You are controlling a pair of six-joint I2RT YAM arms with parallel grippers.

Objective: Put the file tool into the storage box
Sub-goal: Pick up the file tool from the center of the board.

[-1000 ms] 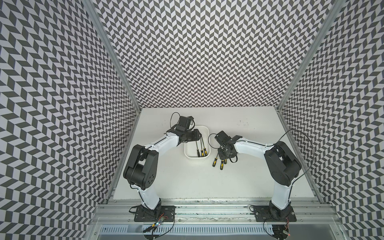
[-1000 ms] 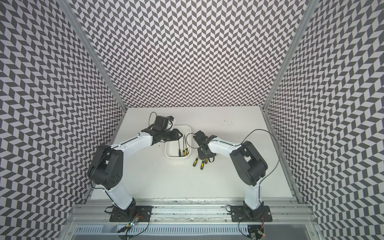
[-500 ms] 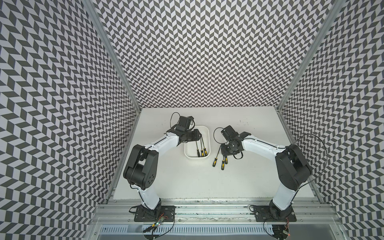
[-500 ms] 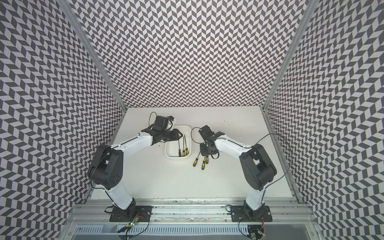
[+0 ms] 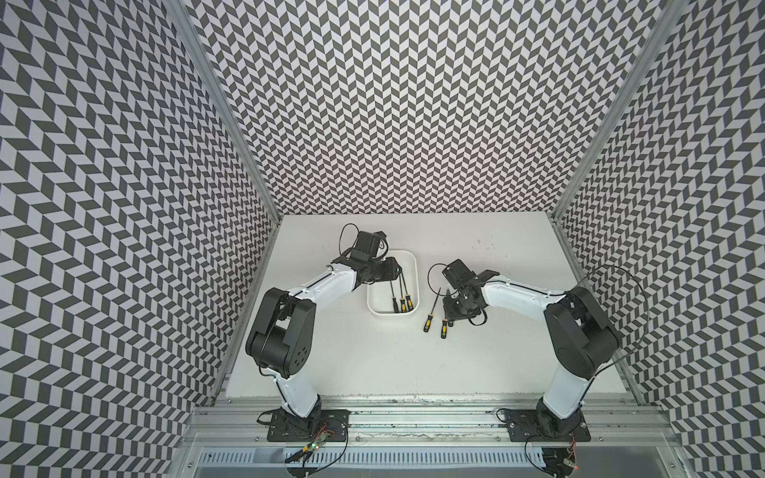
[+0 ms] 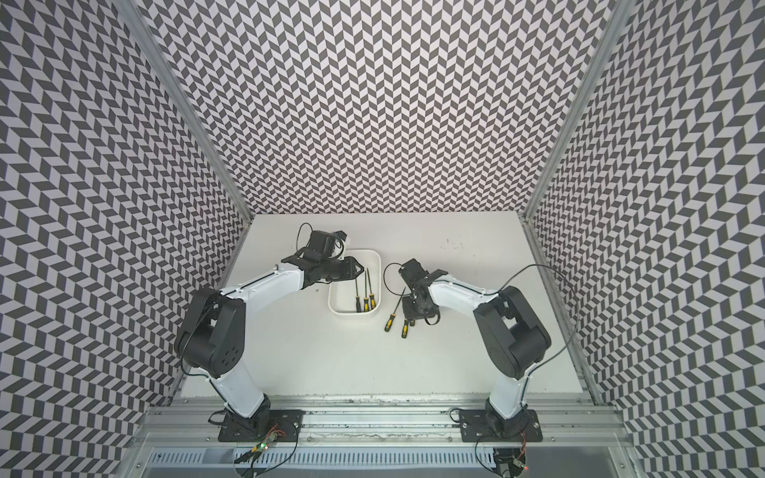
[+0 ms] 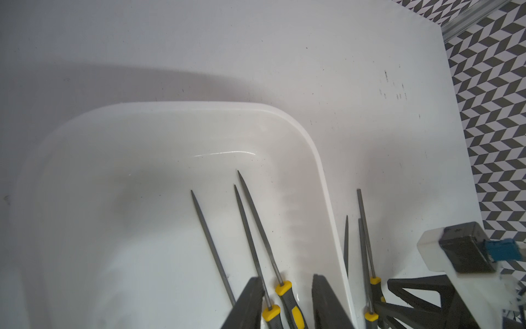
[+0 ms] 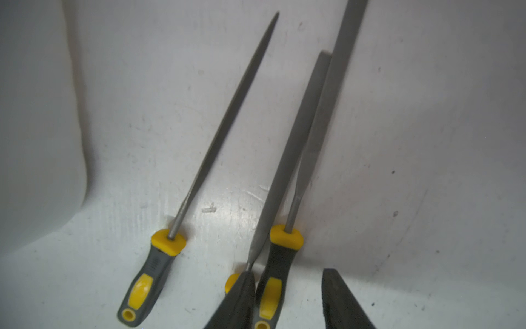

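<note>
Now: right gripper [image 8: 287, 273] jaws part-spread, straddling handle of file tool [image 8: 274, 265], not pinching; two more files [image 8: 222, 122] just beside it on table [image 8: 427, 114]. Left gripper [image 7: 287, 280] half-open, empty, above storage box [image 5: 392, 313]; three files [image 7: 212, 236] inside, beneath it.

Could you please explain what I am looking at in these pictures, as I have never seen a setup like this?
These are two robot arms, the left arm and the right arm, bolted at the edge of a white table. The top views come from two cameras overhead; the close-ups come from a small camera on each wrist. A white storage box holds three files; three more files lie on the table beside it. The left gripper hovers open above the box, holding nothing. The right gripper is open just over the loose files, one handle showing between its jaws, not gripped.
</note>
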